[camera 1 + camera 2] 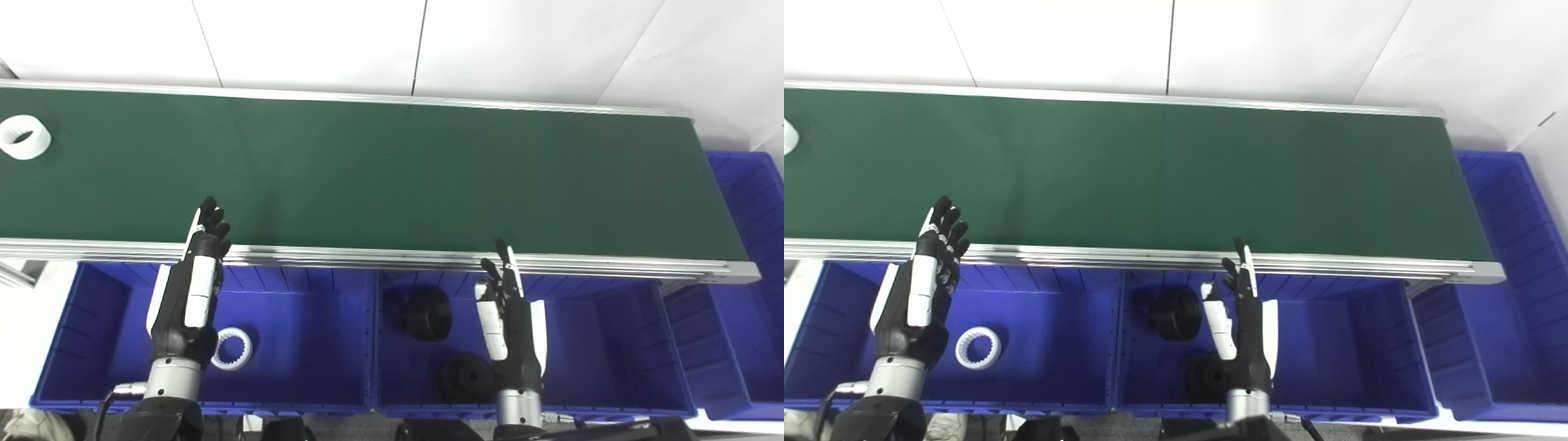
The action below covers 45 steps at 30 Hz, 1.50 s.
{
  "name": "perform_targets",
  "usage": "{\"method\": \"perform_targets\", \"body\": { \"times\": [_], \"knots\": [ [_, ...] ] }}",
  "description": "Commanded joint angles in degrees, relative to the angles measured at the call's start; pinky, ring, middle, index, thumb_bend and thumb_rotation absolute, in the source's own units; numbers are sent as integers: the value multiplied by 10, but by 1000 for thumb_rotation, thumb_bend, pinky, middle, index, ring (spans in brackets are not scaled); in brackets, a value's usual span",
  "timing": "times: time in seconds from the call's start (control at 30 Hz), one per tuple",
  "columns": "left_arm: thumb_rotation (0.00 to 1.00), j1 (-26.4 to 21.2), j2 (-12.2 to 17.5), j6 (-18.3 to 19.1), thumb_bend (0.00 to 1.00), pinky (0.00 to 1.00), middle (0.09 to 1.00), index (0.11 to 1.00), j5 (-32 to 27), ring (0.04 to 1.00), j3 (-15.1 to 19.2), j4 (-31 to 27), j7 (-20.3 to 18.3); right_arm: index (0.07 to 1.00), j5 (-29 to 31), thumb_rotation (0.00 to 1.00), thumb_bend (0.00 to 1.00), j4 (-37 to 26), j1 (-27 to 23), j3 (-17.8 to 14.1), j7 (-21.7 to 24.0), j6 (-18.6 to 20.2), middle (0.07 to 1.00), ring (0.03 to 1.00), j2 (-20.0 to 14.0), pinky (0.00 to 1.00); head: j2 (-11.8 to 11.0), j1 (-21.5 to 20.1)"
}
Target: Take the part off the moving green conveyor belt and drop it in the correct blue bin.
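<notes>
Two white plastic toothed rings, one on the green conveyor belt point(392, 177) at point(24, 136), one binned point(231, 348); two black round parts point(427, 313) point(465, 378); three blue plastic bins point(79, 318) point(612, 331) point(753, 257); left robot hand point(190, 294) and right robot hand point(509, 318) both empty, fingers spread.

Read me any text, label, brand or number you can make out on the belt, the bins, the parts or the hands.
None: no readable text in either view.
Green conveyor belt: plain.
Blue bins: no labels showing.
White ring on the belt: unmarked.
Left hand, right hand: no visible brand or number.
</notes>
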Motion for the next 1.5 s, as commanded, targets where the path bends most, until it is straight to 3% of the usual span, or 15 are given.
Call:
{"method": "perform_targets", "body": {
  "times": [0.0,0.17,0.4,0.67,0.8,0.9,1.0,1.23,1.27,1.3,1.33,1.37,1.4,1.43,1.47],
  "knots": [
    [927,-4,2,-11,631,1000,1000,1000,-19,999,0,-7,-2,998,14,1000,736,-27,12,27,-11,-6,996,930,72,911,-2,2],
    [926,2,-2,-8,574,1000,1000,1000,-37,1000,0,-7,-1,1000,21,1000,735,-29,14,30,-14,1,1000,939,70,920,-10,13],
    [951,29,-3,-29,530,1000,1000,1000,-38,1000,-11,-12,2,995,37,1000,707,-6,14,29,-12,-37,996,934,53,904,-40,41],
    [1000,72,4,-86,525,1000,1000,1000,4,1000,-31,-24,10,996,35,1000,708,12,22,34,-3,-71,994,949,28,927,-72,51],
    [1000,86,2,-87,525,1000,1000,1000,9,1000,-35,-30,12,988,3,1000,714,30,19,32,-10,-95,982,938,19,897,-81,55],
    [1000,88,3,-91,516,1000,1000,1000,19,1000,-38,-27,13,985,8,1000,728,35,21,30,-8,-101,979,940,19,898,-88,58],
    [970,88,5,-100,576,1000,1000,1000,20,1000,-39,-18,11,985,10,1000,719,40,21,30,-7,-104,986,945,17,907,-97,65],
    [948,84,1,-122,548,1000,1000,1000,19,996,-37,10,15,985,23,1000,729,50,22,28,-4,-109,984,939,17,912,-115,75],
    [958,84,1,-125,528,1000,1000,1000,17,995,-37,14,15,989,26,1000,728,54,22,28,-3,-111,987,940,16,916,-129,82],
    [961,84,1,-126,526,1000,1000,1000,16,995,-38,17,15,991,31,1000,731,57,21,28,0,-112,989,941,15,918,-129,82],
    [959,84,0,-128,531,1000,1000,1000,13,995,-38,23,15,992,35,1000,735,63,20,26,0,-117,991,941,13,920,-149,91],
    [950,85,0,-130,548,1000,1000,1000,12,997,-38,28,15,992,38,1000,747,69,19,25,1,-122,992,938,12,920,-149,91],
    [948,85,-1,-135,551,1000,1000,1000,11,997,-38,36,15,992,41,1000,749,77,18,24,2,-129,992,938,10,919,-171,101],
    [944,85,-1,-137,567,1000,1000,1000,14,996,-38,41,16,993,43,1000,761,82,17,22,2,-133,994,939,10,920,-171,101],
    [945,85,-3,-142,583,1000,1000,1000,15,994,-39,50,18,995,47,1000,767,92,14,20,2,-140,995,939,8,921,-198,116]
  ]
}}
